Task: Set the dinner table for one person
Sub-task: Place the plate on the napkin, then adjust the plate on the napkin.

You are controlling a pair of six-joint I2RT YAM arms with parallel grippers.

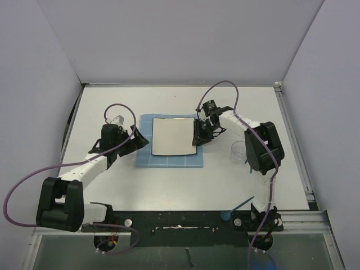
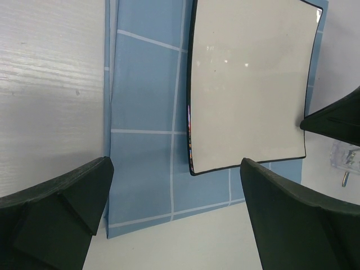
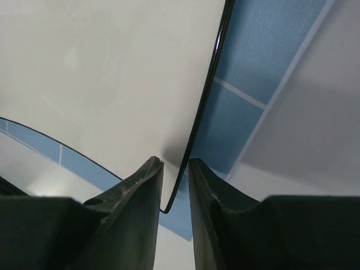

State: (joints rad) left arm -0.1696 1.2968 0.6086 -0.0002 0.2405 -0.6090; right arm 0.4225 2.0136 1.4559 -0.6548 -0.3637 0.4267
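You have a blue grid-lined placemat (image 1: 144, 152) lying flat. On it sits a square white plate (image 1: 173, 136) edged in a thin dark line, set toward the mat's far right, so blue shows along its left and near sides. To the right, apart from the mat, you can see a clear cup (image 1: 238, 151) standing upright. Plain pale walls (image 1: 169, 39) close in the scene.

Made of white tubular links between blocky matte-black joint housings, alike on left arm (image 1: 90, 164) and right arm (image 1: 241, 122). Trailed by a thin purple cable (image 1: 224, 82) apiece, the left one bulging toward 9 o'clock. Tipped with left pincer (image 2: 174, 214) and right pincer (image 3: 175, 169), both with thick, dark, wedge-shaped fingers (image 3: 129, 225) of grainy finish.
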